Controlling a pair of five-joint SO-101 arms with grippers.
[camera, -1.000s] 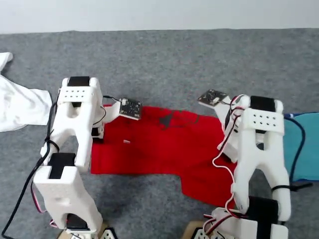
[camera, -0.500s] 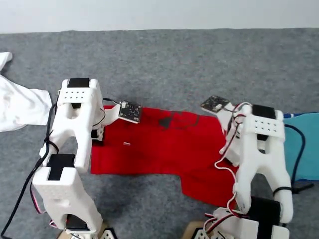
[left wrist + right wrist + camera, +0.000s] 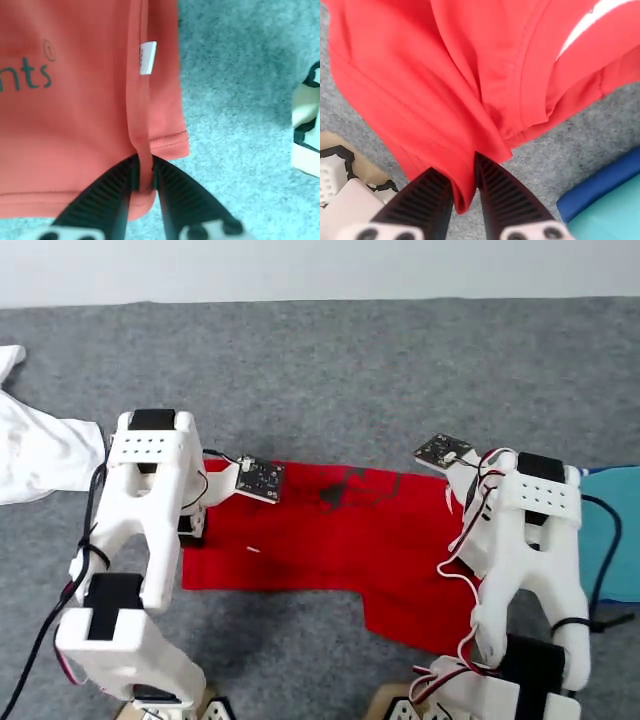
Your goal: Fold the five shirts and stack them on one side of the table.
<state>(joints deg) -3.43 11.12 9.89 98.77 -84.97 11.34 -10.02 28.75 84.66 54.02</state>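
The red shirt (image 3: 320,540) lies spread on the grey table covering (image 3: 350,360) between the two arms, one end reaching under the left arm (image 3: 145,490) and the other under the right arm (image 3: 525,530), with a flap jutting toward the arm bases on the right arm's side. The left gripper (image 3: 143,176) is closed almost completely on the shirt. A narrow raised ridge of red cloth, running up from the stitched hem, is pinched between its ribbed black fingers (image 3: 110,192), and the rest of the fabric lies flat on the table to either side of the jaws. A small white tag (image 3: 147,51) sits along that same ridge farther from the gripper, and dark lettering (image 3: 25,75) shows on the flat part of the shirt. The right gripper (image 3: 465,176) has its jaws drawn close too, with a slim gap taken up by a folded edge of the red cloth (the fold's tip hangs down between the two fingers), while bunched, creased layers of the shirt spread out beyond the fingertips. A blue shirt (image 3: 615,530) lies just beside the right arm at the table's edge, and a white shirt (image 3: 40,455) lies at the opposite edge, well apart from the red one.
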